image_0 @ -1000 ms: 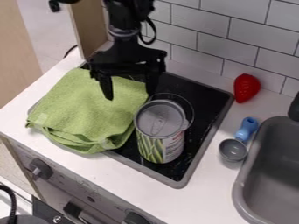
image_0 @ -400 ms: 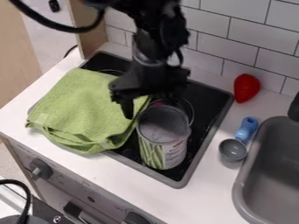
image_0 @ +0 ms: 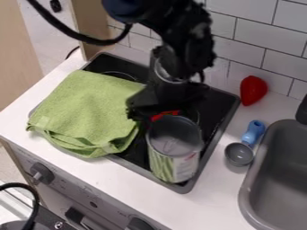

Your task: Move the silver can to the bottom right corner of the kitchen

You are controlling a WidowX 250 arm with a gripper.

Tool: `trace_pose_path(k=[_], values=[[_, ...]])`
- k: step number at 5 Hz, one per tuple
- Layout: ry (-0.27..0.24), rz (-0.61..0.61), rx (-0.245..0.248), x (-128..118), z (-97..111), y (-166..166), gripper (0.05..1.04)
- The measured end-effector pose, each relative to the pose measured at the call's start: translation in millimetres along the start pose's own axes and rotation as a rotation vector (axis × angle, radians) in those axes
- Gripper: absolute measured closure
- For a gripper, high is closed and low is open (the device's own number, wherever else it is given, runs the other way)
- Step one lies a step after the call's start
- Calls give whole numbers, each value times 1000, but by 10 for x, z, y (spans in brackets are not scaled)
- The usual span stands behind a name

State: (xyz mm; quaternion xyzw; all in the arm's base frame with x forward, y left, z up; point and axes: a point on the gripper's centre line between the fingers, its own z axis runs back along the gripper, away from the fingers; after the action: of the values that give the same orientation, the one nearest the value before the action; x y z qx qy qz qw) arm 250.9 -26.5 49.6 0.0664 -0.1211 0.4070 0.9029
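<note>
- The hand [image_0: 163, 110] hangs at the far side of the can [image_0: 174, 155], its fingertips lower than the can's top; I cannot tell whether it is spread, pressed together or pinching.
- A red thing [image_0: 165, 115] shows between hand and can.
- The can stands on the stove [image_0: 221, 119], near its front right corner.
- It should handle as stiff, smooth and perhaps slippery; its weight depends on what is inside, hidden under the grey top [image_0: 174, 134].
- Best hold, I judge: the top rim, or the wall just below it, as the body looks broad for this hand.
- A push low on the wall would tip it less than a push up high.
- The green towel [image_0: 90, 108] lies left of the can.
- Right, on the tabletop [image_0: 221, 193]: 1 scoop [image_0: 240, 154] beside the sink [image_0: 247, 188], its grey bowl facing up, and 1 red toy [image_0: 253, 90] farther back.
</note>
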Motion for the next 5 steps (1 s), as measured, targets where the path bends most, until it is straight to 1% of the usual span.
trace_pose_path(k=[1,2,3,4,5], values=[[-25,39,9,-119,-14,33,87],[-61,83,-35,-164,33,-25,87],[-34,97,-24,-186,64,-37,87],[-2,114,-31,-181,155,-126,87],[15,139,-58,-107,246,-121,87]])
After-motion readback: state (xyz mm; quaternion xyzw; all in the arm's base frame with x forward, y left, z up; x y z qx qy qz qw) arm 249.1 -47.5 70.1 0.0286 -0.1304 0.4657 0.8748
